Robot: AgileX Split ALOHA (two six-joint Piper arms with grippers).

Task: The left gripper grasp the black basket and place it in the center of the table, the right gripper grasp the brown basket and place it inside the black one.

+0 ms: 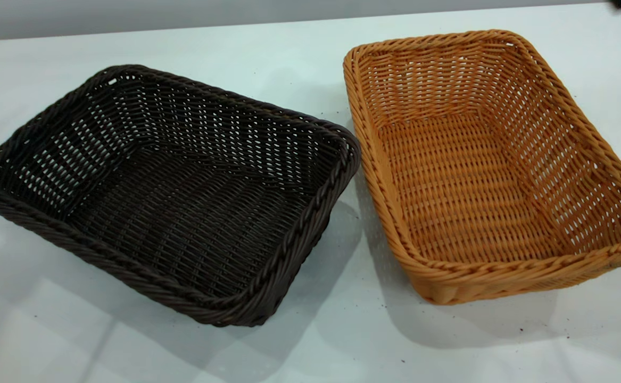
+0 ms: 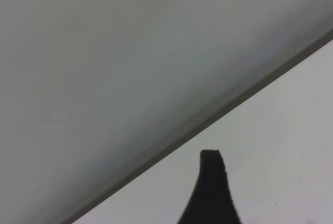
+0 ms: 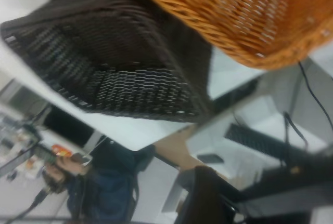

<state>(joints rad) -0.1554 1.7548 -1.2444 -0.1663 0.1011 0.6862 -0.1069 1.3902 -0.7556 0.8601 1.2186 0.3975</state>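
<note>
A: From outside I count two baskets: one black basket toward the table's left edge, one brown basket just beside it, rims nearly touching.

B: Grippers?

A: Wrist cams only. Left gripper over bare table, right gripper facing both baskets. Can't tell whether either's open.

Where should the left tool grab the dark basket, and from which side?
Probably the braided rim of the dark basket at its left short wall, coming from above: one finger inside, one outside. The flared walls are thin, the inside is empty, and that end faces away from the orange basket.
</note>
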